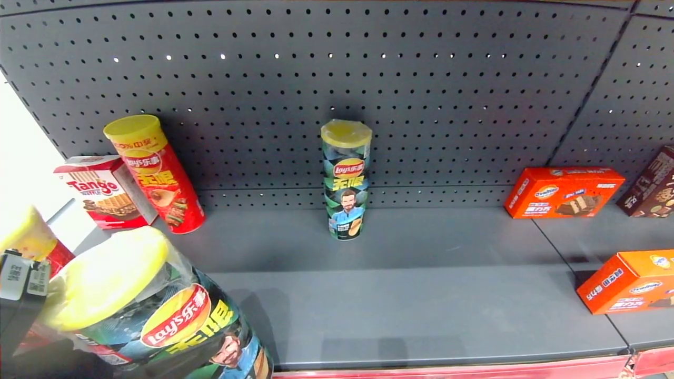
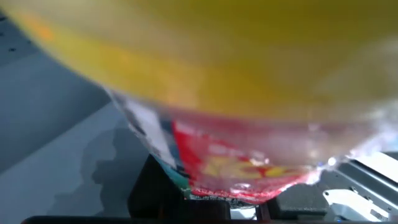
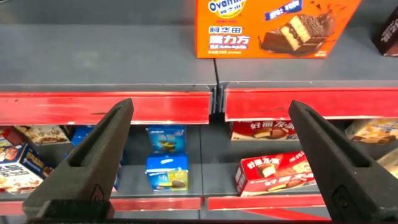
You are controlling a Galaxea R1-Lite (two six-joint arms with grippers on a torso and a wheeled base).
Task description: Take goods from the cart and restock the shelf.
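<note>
Left claw (image 1: 21, 302) apparently clamped on green chip can (image 1: 158, 316), near shelf (image 1: 421, 295) front-left corner. Right claw (image 3: 211, 106) spread wide apart, facing red shelf edge (image 3: 155, 107) below orange box (image 3: 267, 28).

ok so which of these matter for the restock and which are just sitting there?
In play: held green chip can, clamped in the left gripper; open right gripper; shelf.
Just sitting: standing green chip can, leaning red chip can, wafer box, orange cake boxes, brown biscuit box.

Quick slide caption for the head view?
Left hand holds a green chip can at the shelf front; a matching can stands at the back.
</note>
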